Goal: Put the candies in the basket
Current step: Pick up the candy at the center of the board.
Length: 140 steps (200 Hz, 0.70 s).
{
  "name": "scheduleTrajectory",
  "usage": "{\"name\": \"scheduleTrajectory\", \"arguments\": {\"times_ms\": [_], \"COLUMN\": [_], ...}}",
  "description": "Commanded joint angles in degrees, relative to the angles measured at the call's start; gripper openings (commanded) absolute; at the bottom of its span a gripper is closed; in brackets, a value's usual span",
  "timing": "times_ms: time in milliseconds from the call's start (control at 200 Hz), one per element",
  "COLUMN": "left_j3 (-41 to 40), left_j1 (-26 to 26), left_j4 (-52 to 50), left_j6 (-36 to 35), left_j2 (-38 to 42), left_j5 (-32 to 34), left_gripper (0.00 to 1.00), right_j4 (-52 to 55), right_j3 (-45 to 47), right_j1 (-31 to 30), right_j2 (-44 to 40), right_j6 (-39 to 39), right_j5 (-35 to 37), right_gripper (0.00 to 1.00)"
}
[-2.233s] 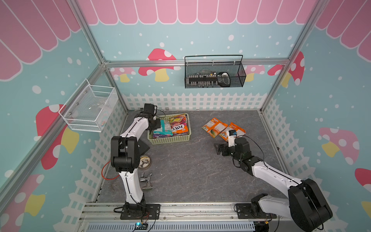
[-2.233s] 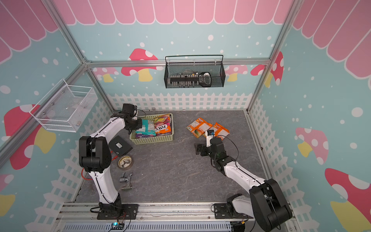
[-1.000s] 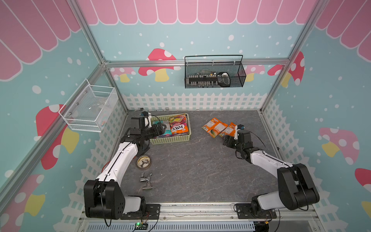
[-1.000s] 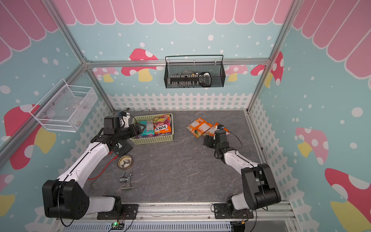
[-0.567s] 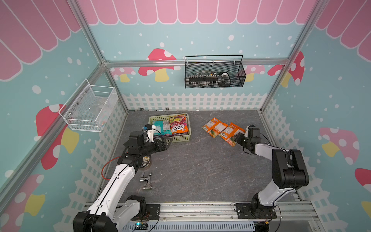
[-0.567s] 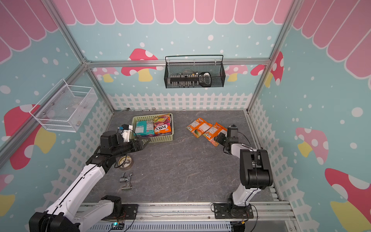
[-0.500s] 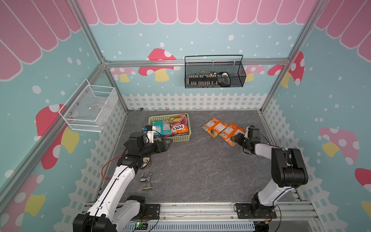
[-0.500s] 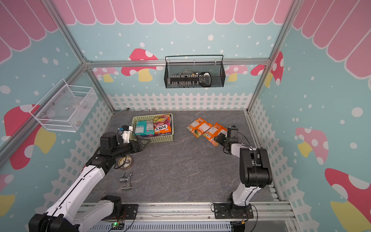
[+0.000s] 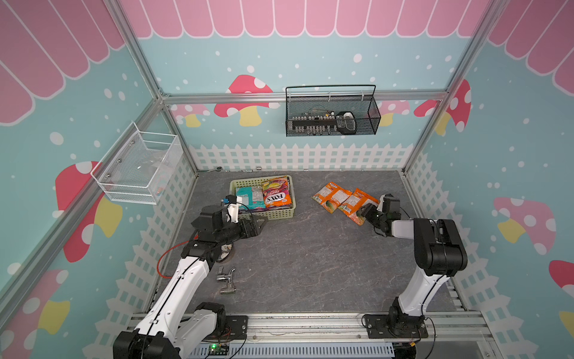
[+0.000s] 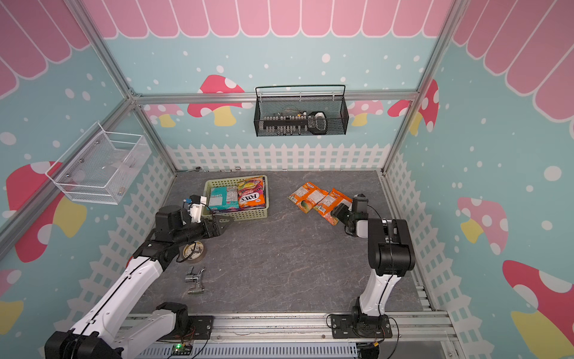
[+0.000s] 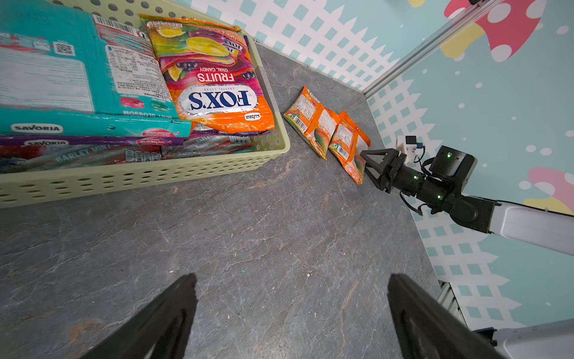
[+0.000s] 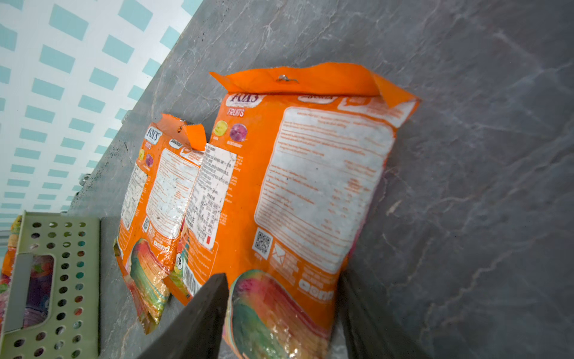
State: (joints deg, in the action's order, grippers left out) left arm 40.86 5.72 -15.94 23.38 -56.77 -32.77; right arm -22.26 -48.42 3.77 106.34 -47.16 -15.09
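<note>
My right gripper (image 12: 282, 279) straddles an orange bag (image 12: 310, 186) by its end, well right of the basket (image 9: 279, 214), jaws half-closed; grip I cannot tell. A second bag (image 9: 330, 196) lies touching it, nearer the basket. My left gripper (image 11: 292, 278) gapes empty just before the basket.

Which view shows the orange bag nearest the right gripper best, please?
The right wrist view: the orange bag fills it, back panel clear. Both top views and the left wrist view show it small, far off.
</note>
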Motion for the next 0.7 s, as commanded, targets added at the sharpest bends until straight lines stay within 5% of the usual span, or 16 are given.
{"name": "scheduleTrajectory", "arguments": {"times_ms": [0, 305, 695], "left_j3": [0.0, 0.2, -2.0], "left_j1": [0.1, 0.0, 3.5], "left_j4": [0.5, 0.7, 9.2], "left_j6": [-1.0, 0.2, 10.2], "left_j2": [0.7, 0.5, -2.5], "left_j5": [0.9, 2.7, 0.4], "left_gripper": [0.99, 0.98, 0.85], "right_j4": [-2.8, -4.5, 7.4], "right_j3": [1.2, 3.9, 5.6], "right_j1": [0.4, 0.5, -0.8], "right_j2": [1.9, -4.0, -20.6], "right_j6": [-1.2, 3.6, 13.6], "right_j5": [-1.8, -2.0, -2.2], "right_gripper": [0.51, 0.00, 0.00]}}
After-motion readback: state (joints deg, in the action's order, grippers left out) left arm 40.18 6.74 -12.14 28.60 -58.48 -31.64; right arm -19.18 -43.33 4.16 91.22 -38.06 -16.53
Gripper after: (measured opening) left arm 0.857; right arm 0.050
